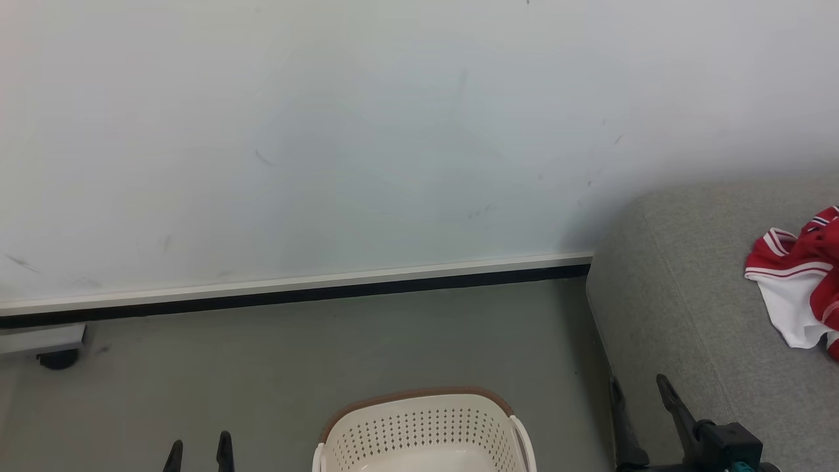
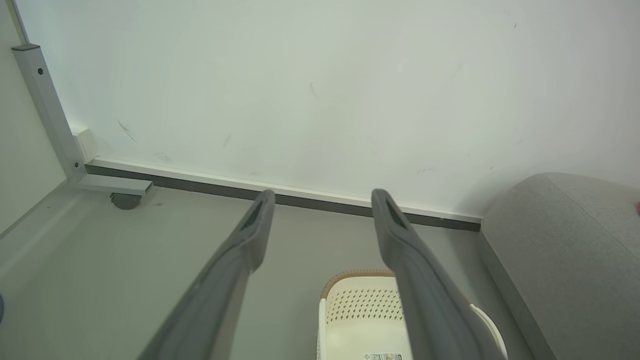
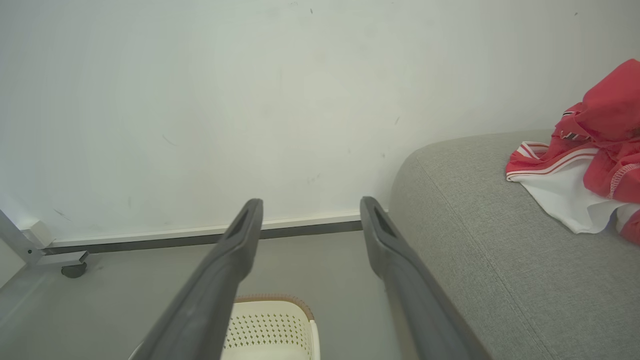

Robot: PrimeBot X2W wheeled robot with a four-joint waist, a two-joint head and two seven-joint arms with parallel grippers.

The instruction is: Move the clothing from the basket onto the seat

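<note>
While one clothing heap (image 1: 796,275) lies on one seat (image 1: 682,308), one basket (image 1: 419,426) beside

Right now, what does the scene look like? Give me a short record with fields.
clothing: red-and-white heap lying on the seat
basket: on the floor beside the seat, no garment in the part that shows
left gripper: open, empty
right gripper: open, empty, near the seat's edge
task state: looks done, as far as shown

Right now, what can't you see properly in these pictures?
- Inside of the basket: in the head view the bottom edge cuts it off; in the left wrist view the jaws cover part.
- Clothing on the seat: in the head view the right edge cuts it, so the count is unclear.
- Basket's label: too small to read.
</note>
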